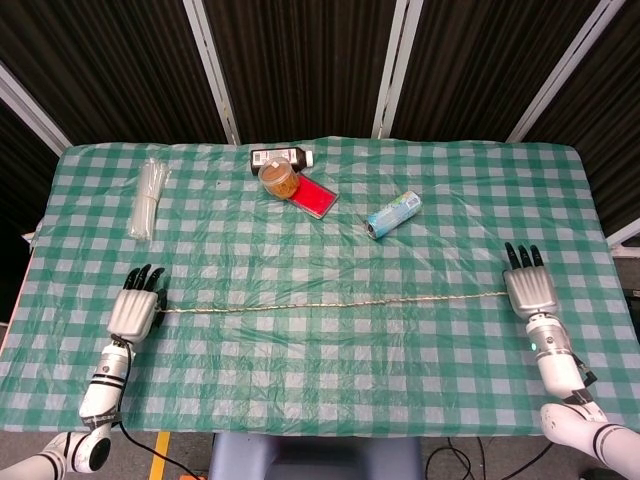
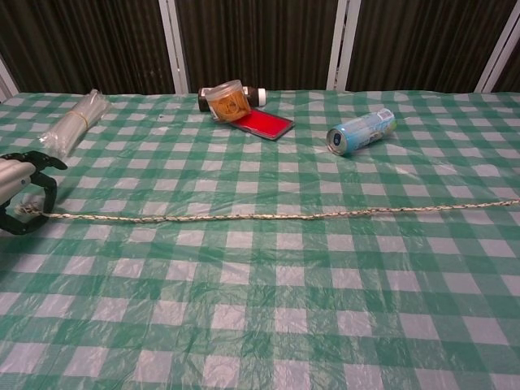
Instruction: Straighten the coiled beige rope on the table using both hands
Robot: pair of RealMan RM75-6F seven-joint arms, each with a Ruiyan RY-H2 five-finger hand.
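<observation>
The beige rope (image 1: 330,302) lies in a nearly straight line across the green checked table (image 1: 320,380), and in the chest view the rope (image 2: 260,215) runs from the left edge to the right edge. My left hand (image 1: 135,310) holds the rope's left end; in the chest view the left hand (image 2: 20,199) shows its dark fingers curled around that end. My right hand (image 1: 527,285) is at the rope's right end, back up, fingers pointing away, with the end running under it. The chest view does not show the right hand.
At the back of the table lie a dark bottle (image 1: 280,157), an orange-lidded jar (image 1: 279,180), a flat red item (image 1: 313,195) and a blue can (image 1: 393,215) on its side. A clear plastic bundle (image 1: 148,200) lies at the back left.
</observation>
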